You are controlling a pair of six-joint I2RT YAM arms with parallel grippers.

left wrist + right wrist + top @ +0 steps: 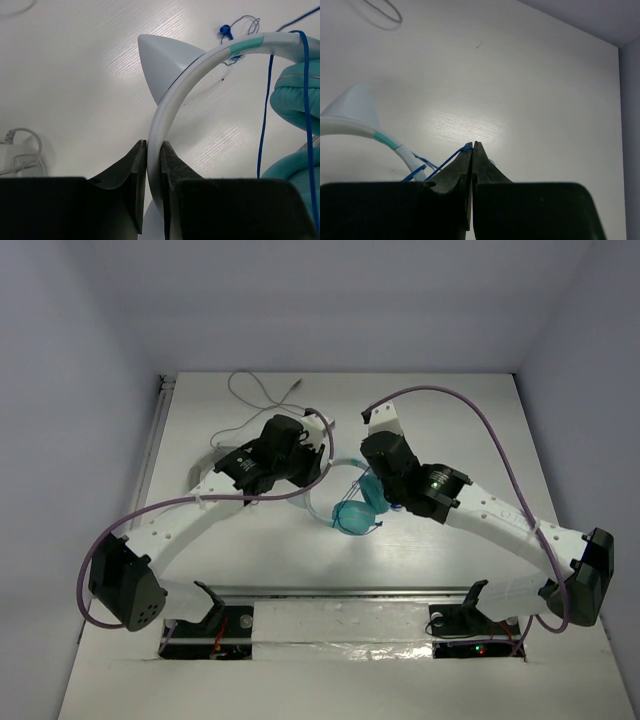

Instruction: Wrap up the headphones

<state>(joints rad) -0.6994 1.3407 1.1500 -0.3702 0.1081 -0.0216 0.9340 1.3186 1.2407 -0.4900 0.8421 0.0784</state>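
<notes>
The headphones [355, 512] are held up over the table's middle, teal ear cups [295, 100] together, white headband [172, 102] with a pointed cat ear [162, 62] arching up. My left gripper [154, 150] is shut on the headband. My right gripper [473, 146] is shut on the thin blue cable [447, 160], which runs left toward the headband [350, 127]. In the left wrist view the blue cable [264, 120] hangs over the band and down by the cups; a tangle with the plug [226, 31] lies on the table behind.
A thin white cable [262, 392] loops at the back of the table. A white coiled item with its cable [17, 147] lies to the left of the left gripper. The table's walls rise at the back and both sides.
</notes>
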